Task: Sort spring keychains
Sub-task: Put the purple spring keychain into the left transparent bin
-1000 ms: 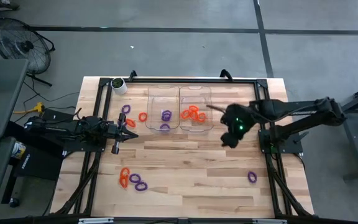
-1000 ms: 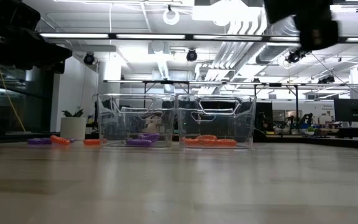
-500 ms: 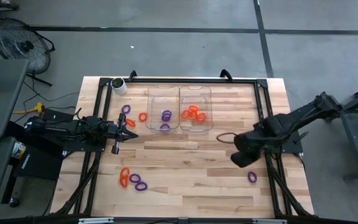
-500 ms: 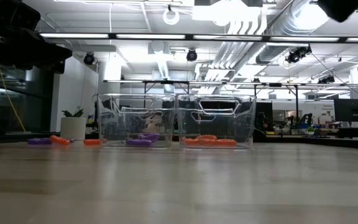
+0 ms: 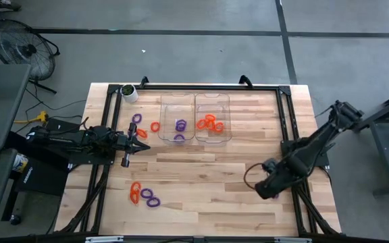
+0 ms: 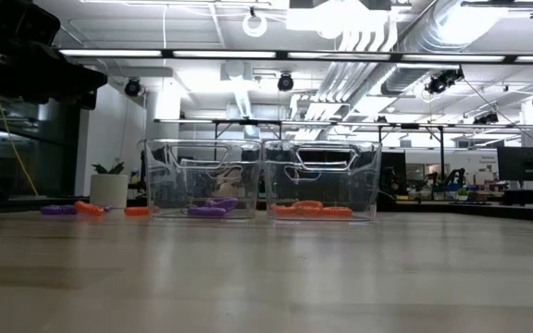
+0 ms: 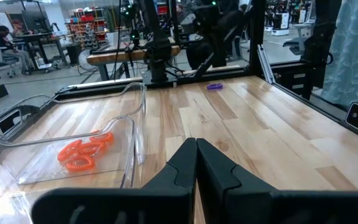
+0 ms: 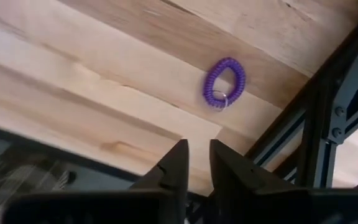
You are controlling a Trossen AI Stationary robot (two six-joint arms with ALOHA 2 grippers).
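Observation:
Two clear trays stand at the table's far middle: the left tray [image 5: 179, 101] holds purple spring keychains [image 5: 180, 125], the right tray [image 5: 213, 101] holds orange ones [image 5: 210, 123]. Loose keychains lie beside the left tray, purple [image 5: 136, 118] and orange [image 5: 155, 126], and near the near-left edge, orange [image 5: 135, 192] and purple [image 5: 150, 198]. My right gripper [image 5: 267, 189] hovers narrowly open over a lone purple keychain [image 8: 224, 82] lying flat near the right rail; its fingers touch nothing. My left gripper [image 5: 138, 140] waits shut at the table's left.
A white pot with a green plant [image 5: 130, 92] stands at the far-left corner. Black frame rails [image 5: 290, 135] run along the table's edges, one [image 8: 328, 124] close beside the lone purple keychain. Bare wood [image 5: 208, 175] lies between the trays and the near edge.
My right arm has swung from beside the orange tray toward the table's near right corner and now hangs over the lone purple keychain. It has left the low view. The left arm and the keychains have stayed where they were.

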